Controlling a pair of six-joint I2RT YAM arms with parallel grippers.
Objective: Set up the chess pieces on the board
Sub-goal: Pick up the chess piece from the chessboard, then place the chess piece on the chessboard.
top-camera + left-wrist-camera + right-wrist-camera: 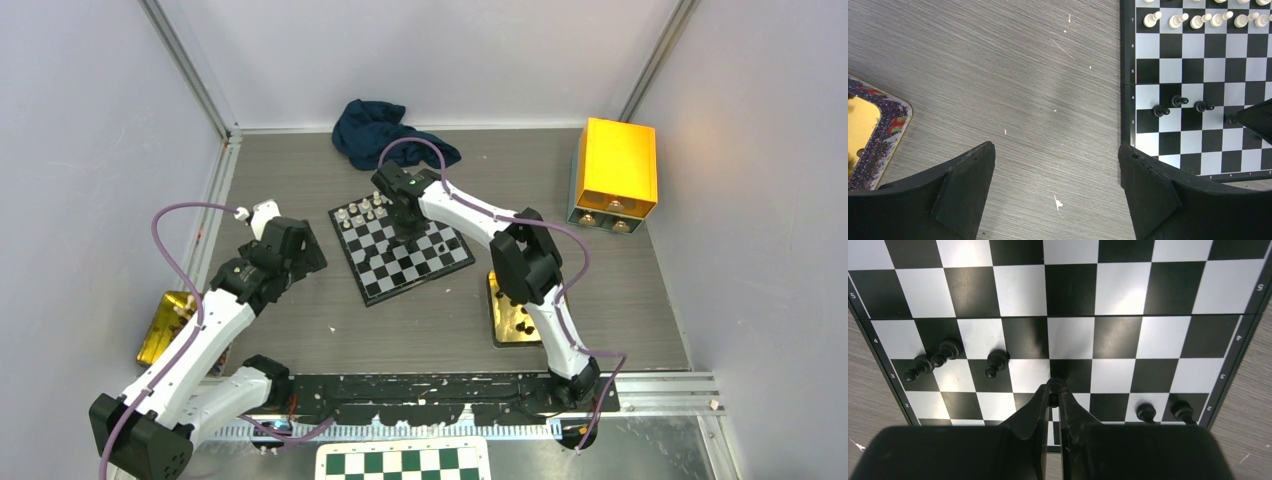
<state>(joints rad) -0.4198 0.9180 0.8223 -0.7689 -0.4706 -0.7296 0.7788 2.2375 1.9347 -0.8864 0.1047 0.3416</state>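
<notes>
The board [400,262] with black and silvery-white checks lies mid-table. White chess pieces [360,212] stand along its far left rows; the left wrist view shows a row of white pawns [1205,20]. Three black pieces [948,360] lie on the left of the board in the right wrist view, and two black pieces [1165,412] stand at the near right. My right gripper [1054,392] is over the board, shut on a small black piece [1054,386] at its fingertips. My left gripper [1057,165] hangs open over bare table, left of the board.
A dark blue cloth [385,130] lies behind the board. A yellow box [615,170] stands at the back right. A gold tray [512,312] with black pieces sits under the right arm, another gold tray [168,322] at the left. A green-and-white checkered board [405,462] lies at the near edge.
</notes>
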